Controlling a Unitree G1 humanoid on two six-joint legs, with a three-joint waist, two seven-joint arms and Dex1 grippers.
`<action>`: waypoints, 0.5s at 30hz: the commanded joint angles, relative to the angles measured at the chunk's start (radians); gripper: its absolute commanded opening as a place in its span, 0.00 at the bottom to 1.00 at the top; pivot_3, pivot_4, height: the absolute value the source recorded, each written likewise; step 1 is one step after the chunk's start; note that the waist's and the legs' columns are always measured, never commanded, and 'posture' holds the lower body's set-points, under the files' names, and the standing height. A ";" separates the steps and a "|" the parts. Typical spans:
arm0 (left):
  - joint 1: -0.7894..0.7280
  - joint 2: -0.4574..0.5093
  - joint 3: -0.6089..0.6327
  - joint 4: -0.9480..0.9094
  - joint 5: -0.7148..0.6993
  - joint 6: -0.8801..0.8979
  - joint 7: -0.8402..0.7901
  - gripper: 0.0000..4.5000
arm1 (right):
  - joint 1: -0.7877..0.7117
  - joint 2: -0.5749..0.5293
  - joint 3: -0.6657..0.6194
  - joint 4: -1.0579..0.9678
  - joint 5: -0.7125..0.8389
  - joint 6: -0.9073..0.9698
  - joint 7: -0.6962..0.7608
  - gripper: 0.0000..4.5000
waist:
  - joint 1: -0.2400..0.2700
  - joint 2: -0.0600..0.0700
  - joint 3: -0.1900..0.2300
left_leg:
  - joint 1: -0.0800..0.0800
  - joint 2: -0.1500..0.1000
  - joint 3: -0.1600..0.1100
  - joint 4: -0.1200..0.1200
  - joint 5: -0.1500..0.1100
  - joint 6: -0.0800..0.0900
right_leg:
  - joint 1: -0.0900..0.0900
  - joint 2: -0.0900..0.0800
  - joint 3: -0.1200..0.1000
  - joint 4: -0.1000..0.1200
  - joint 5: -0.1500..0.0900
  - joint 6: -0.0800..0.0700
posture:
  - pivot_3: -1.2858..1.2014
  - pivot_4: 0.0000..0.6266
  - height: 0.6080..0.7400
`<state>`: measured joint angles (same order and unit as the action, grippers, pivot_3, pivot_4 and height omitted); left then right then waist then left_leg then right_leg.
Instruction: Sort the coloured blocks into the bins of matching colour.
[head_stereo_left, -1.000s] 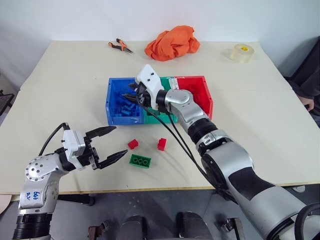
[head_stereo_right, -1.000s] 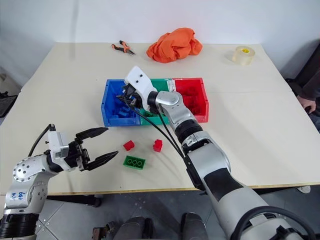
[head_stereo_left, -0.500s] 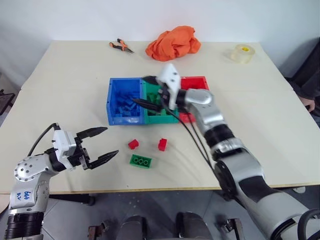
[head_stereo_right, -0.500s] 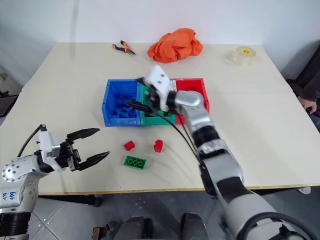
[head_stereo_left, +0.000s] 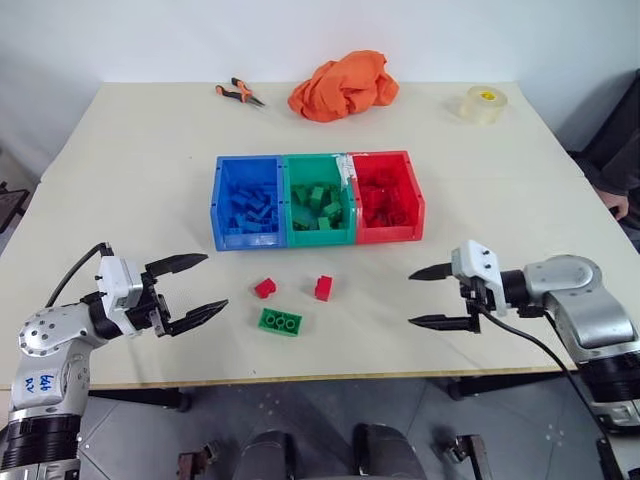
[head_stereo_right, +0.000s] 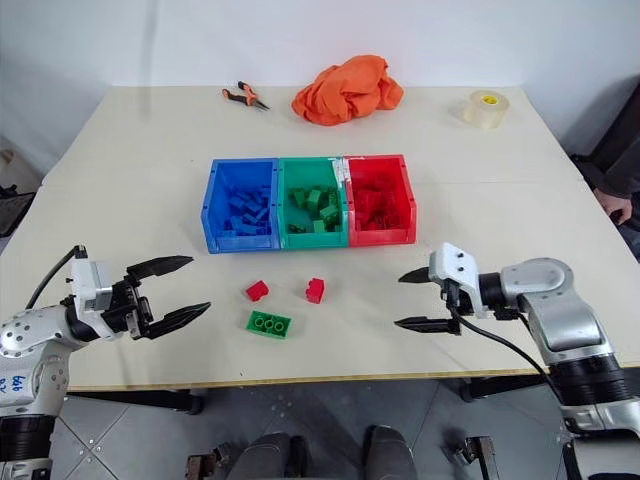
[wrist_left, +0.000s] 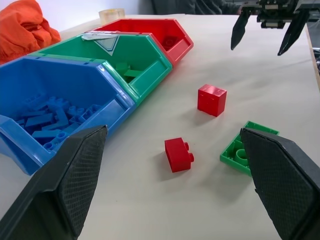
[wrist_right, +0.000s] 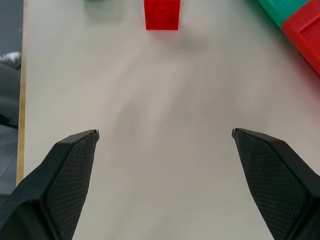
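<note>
The bins stand joined in a row mid-table: blue (head_stereo_left: 221, 200), green (head_stereo_left: 318, 235) and red (head_stereo_left: 412, 195), each with blocks of its own colour inside. In front of them on the table lie two small red blocks (head_stereo_left: 265, 288) (head_stereo_left: 324, 288) and a flat green block (head_stereo_left: 281, 321). My left gripper (head_stereo_left: 195, 288) hovers open at the front left, pointing toward these blocks, with nothing in it. At the front right my right gripper (head_stereo_left: 420, 297) is open and empty, pointing left toward the same blocks; one red block (wrist_right: 162, 13) lies ahead of it.
An orange cloth (head_stereo_left: 343, 85) and orange-handled pliers (head_stereo_left: 240, 92) lie at the back of the table. A roll of tape (head_stereo_left: 484, 103) sits at the back right. A person's hand (head_stereo_left: 617, 205) shows at the right edge.
My right arm has pulled out from over the bins and swung down to the front right, its gripper now wide open. The left gripper has hardly moved.
</note>
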<state>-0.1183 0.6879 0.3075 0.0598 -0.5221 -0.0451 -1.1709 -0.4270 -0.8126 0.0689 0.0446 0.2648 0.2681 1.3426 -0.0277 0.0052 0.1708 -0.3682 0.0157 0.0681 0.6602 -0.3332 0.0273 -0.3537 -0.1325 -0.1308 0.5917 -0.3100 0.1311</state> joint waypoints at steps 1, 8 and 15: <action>-0.017 0.023 0.021 0.003 -0.020 -0.002 -0.020 1.00 | -0.041 0.052 0.006 -0.027 0.007 0.011 -0.060 0.99 | 0.001 0.000 0.000 | 0.000 0.000 0.000 0.000 0.000 0.000 | 0.000 0.000 0.000 0.000 0.000 0.000 | 0.52 0.24 1.00; 0.002 0.011 0.024 -0.036 -0.032 0.007 -0.029 1.00 | -0.167 0.257 0.139 0.104 -0.079 -0.040 -0.149 0.99 | 0.000 0.000 0.000 | -0.001 -0.001 -0.001 0.001 0.000 0.000 | 0.000 -0.001 0.000 0.001 0.000 0.000 | 0.52 0.24 1.00; 0.067 -0.001 0.046 -0.131 -0.049 0.028 0.010 1.00 | -0.278 0.415 0.216 0.321 -0.142 -0.162 -0.167 0.99 | -0.001 -0.001 0.000 | -0.002 -0.001 -0.003 0.002 0.000 0.000 | -0.002 0.000 0.000 0.004 0.000 0.000 | 0.52 0.24 1.00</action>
<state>-0.0597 0.6856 0.3234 -0.0220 -0.5427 -0.0177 -1.1728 -0.6838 -0.4078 0.2866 0.3451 0.1321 0.1455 1.1793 -0.0282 0.0047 0.1705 -0.3697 0.0145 0.0651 0.6621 -0.3330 0.0277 -0.3555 -0.1329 -0.1304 0.5962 -0.3099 0.1310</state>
